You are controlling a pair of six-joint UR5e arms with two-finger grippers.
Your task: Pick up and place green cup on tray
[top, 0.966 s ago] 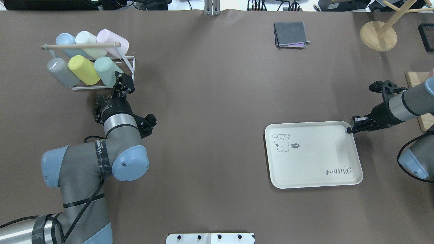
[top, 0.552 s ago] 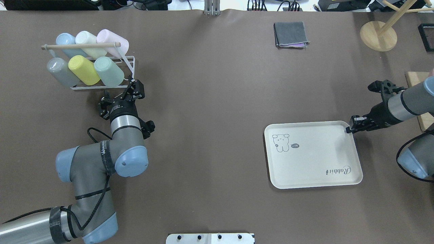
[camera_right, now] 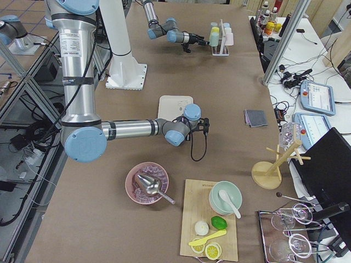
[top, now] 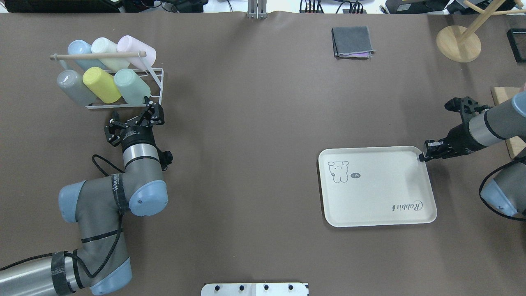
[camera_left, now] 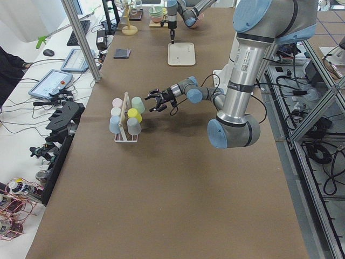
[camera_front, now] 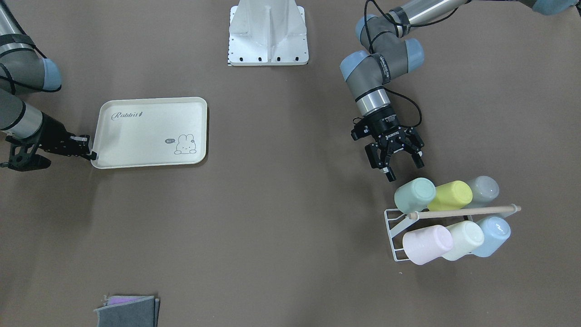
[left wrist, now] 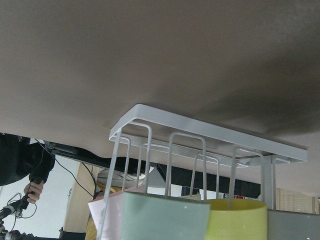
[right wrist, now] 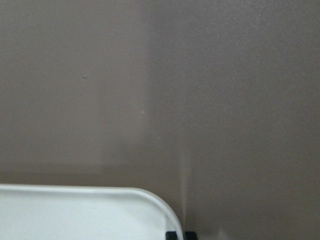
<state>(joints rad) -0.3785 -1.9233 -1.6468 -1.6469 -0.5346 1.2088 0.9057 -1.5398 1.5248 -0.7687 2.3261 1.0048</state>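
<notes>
The mint green cup (top: 131,86) stands upside down in the lower row of a white wire rack (top: 158,82), at the row's right end, next to a yellow cup (top: 101,84). It also shows in the front view (camera_front: 415,195) and the left wrist view (left wrist: 165,217). My left gripper (top: 133,116) is open and empty. It hovers just in front of the rack, a short way from the green cup. The cream tray (top: 378,187) with the bunny drawing lies at the right. My right gripper (top: 422,157) is shut on the tray's far right corner rim (right wrist: 150,197).
The rack also holds grey, blue, cream and pink cups under a wooden rod (top: 96,55). A folded grey cloth (top: 352,42) and a wooden stand (top: 458,43) are at the back right. A cutting board (top: 503,94) lies at the right edge.
My left gripper has drawn back from the green cup's rim and swung left, still open. The tray has slid slightly left with my right gripper.
</notes>
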